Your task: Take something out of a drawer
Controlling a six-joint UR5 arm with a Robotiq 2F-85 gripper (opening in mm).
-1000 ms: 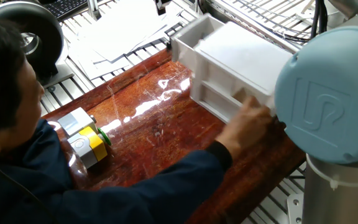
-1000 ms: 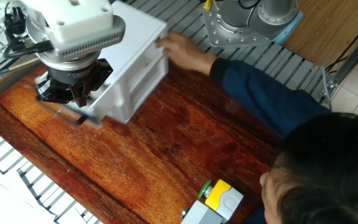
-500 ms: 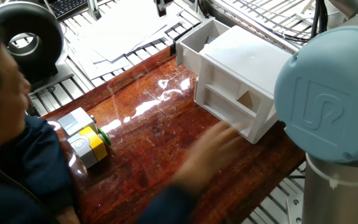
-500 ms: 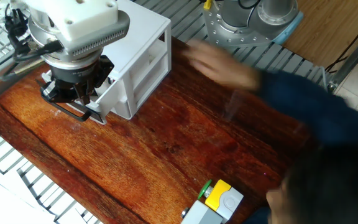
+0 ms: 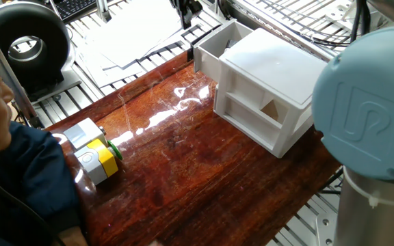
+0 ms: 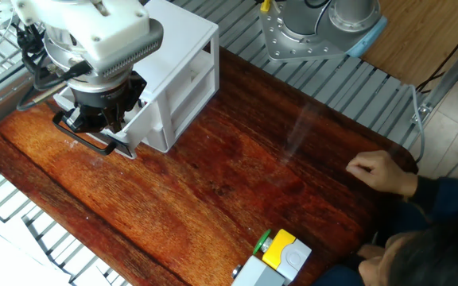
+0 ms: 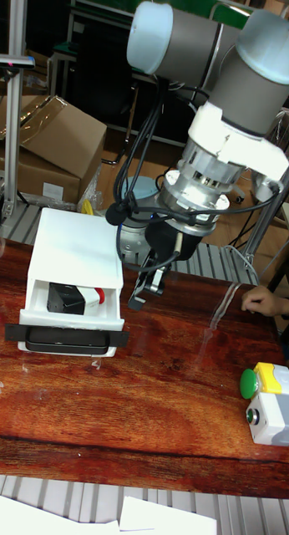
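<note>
Showing, at the left of the tall fixed view, a white two-tier cabinet (image 7: 78,238) on a reddish wooden table (image 7: 161,393), with its drawer (image 7: 69,322) pulled out toward the camera behind a dark handle bar (image 7: 65,337). Holding, inside that drawer, the black-and-white block (image 7: 69,298), lying flat with its long axis running side to side along the drawer front and its red knob (image 7: 101,295) pointing right, toward the arm. Hanging just right of the drawer, low over the table: the gripper (image 7: 153,282), nothing visibly gripped; spread of the dark fingers (image 7: 147,288) impossible to tell from any view. Resting farther right at the table's edge, well apart from the cabinet, a person's hand (image 7: 261,298). Sitting at the near right corner, a grey-and-yellow block (image 7: 270,401) with a green knob (image 7: 250,383).
</note>
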